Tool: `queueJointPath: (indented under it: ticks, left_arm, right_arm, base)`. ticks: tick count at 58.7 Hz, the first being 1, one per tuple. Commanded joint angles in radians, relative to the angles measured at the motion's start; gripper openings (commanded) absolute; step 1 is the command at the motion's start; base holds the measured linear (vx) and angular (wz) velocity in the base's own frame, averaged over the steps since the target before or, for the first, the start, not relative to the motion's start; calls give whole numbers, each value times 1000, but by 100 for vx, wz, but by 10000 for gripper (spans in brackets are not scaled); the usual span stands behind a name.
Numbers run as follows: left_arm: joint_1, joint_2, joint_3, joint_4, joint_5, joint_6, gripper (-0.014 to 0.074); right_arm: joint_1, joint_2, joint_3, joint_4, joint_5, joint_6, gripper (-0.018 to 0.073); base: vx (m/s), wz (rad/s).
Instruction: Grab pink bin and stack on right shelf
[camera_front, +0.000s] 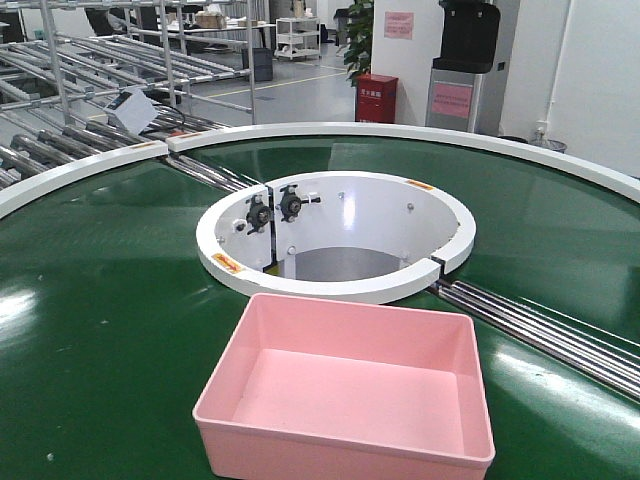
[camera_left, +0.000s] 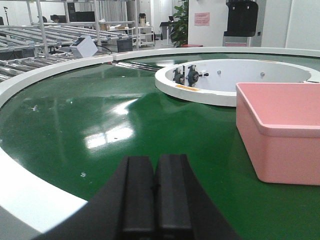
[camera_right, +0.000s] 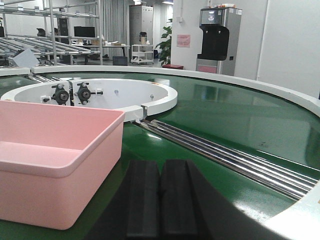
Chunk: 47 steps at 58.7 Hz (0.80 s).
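The pink bin (camera_front: 345, 390) is set on the near part of the green conveyor belt (camera_front: 100, 330), long axis left to right, flanked by the left pincer (camera_left: 155, 167) and right pincer (camera_right: 160, 172), both pressed together empty, the right judged slightly nearer.

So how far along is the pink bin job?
Nothing done yet. The pink bin sits empty on the green belt, ungrasped. In hand: left fingers and right fingers are shut, flanking the bin without touching it. Remaining: grip it, lift, carry to the shelf, which no view shows.
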Motion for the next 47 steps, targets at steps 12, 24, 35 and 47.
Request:
queueJointPath:
  ticks: [12, 24, 35, 47]
  left_arm:
    - [1, -19, 14, -2, -84, -4, -6]
    - [1, -19, 14, -2, -93, -5, -6]
    - [0, -19, -76, -47, -160, -6, -6]
    - [0, 83, -418, -35, 59, 6, -6]
  right_arm:
    - [-4, -11, 5, -8, -88, 0, -9]
    - [-4, -11, 5, -9, -91, 0, -9]
    - [-4, -10, -106, -8, -100, 10, -9]
    - [-4, 137, -456, -9, 237, -6, -9]
  base:
    - [0, 0]
    - [0, 0]
    - [0, 0]
    - [0, 0]
